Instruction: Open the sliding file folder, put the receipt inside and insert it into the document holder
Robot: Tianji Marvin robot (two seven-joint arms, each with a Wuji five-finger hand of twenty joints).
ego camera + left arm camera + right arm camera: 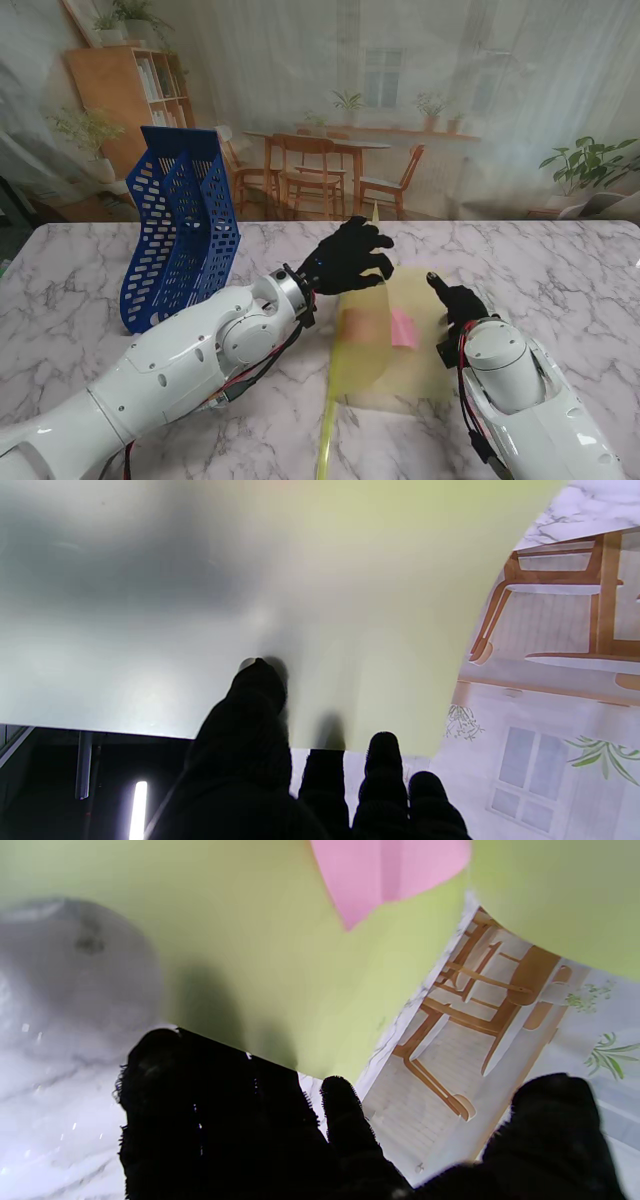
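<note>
Here, mid-table: yellow sliding file folder [385, 335] propped open, upper leaf beside the open left hand [347, 258] and bowed upward, seemingly to keep the pocket gaping. Left fingers [257, 690] spread at the leaf's edge. Pink receipt [403, 329] already lying between the leaves, at about three o'clock from the fold. Right hand [458, 298] at the folder's three o'clock edge, fingers [345, 1110] loosely apart with one extended, holding nothing, raised off the table by the lower leaf; actual contact unclear. Blue document holder [180, 228] upright at ten o'clock, well apart, not yet loaded. Closing and insertion apparently ahead.
</note>
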